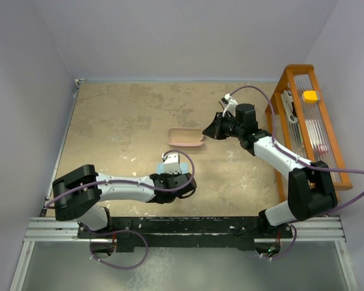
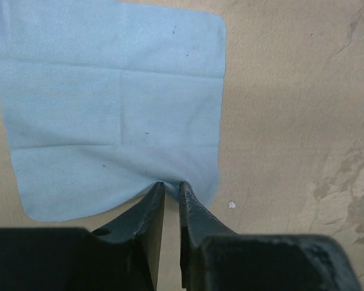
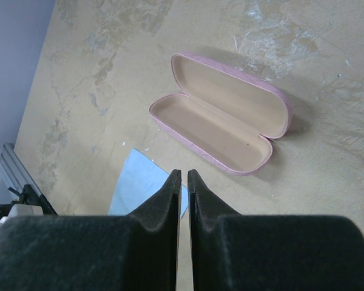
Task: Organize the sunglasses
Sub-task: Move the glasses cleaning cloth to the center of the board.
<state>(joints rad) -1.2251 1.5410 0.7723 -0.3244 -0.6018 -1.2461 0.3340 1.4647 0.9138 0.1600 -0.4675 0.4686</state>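
The sunglasses are mostly hidden behind my right gripper in the top view. A light blue square cloth point(image 2: 109, 103) lies flat on the tan table. My left gripper point(image 2: 171, 185) is shut on its near edge, which puckers up between the fingertips. In the top view this gripper point(image 1: 170, 162) sits low over the cloth point(image 1: 164, 165), just in front of the pink case point(image 1: 186, 137). The case point(image 3: 221, 121) lies open with both beige halves empty. My right gripper point(image 3: 184, 173) hovers shut above the table to the case's right with nothing in it; the cloth point(image 3: 136, 182) shows beyond its tips.
An orange wire rack point(image 1: 343, 176) stands along the table's right edge, holding a yellow item point(image 1: 310, 96) and some pale tools. Walls close the table at the back and both sides. The arms' bases and a metal rail point(image 1: 182, 227) line the near edge.
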